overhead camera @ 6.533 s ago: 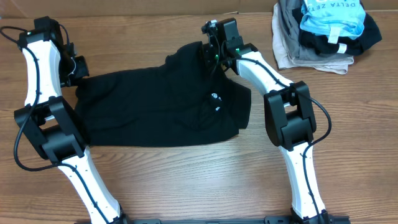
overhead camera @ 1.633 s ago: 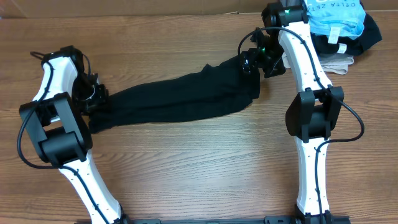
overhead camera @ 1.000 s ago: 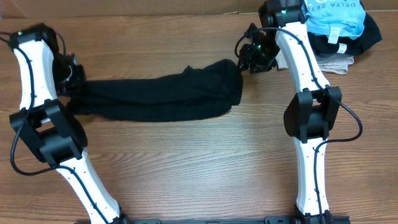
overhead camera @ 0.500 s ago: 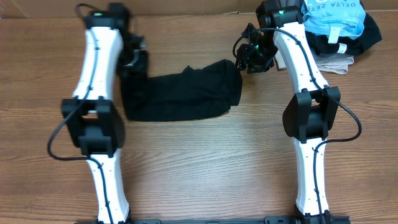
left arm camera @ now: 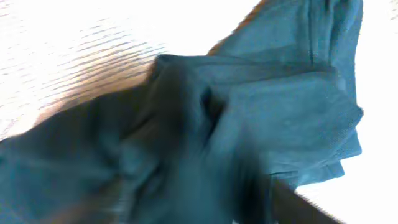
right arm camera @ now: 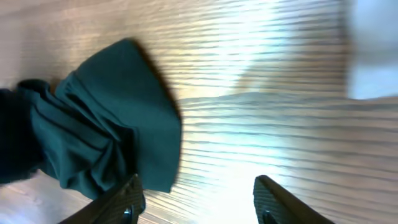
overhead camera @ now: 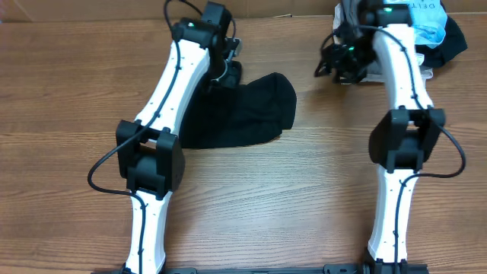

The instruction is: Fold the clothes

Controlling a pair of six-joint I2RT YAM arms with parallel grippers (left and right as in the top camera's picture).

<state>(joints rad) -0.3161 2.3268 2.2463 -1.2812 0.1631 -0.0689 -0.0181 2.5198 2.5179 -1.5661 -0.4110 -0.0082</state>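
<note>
We are reaching our left arm (overhead camera: 179,80) far forward and inward, left gripper (overhead camera: 228,70) too blurred to read; we are holding our right gripper (right arm camera: 198,185) spread wide, empty.

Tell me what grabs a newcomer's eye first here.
The bunched black short-sleeved T-shirt lies mid-table, its upper edge gathered at the left gripper, with the left arm reaching across it. Next is the right gripper, open over the bare wooden table, beside the pile of light-blue and black garments in the far right corner.
</note>
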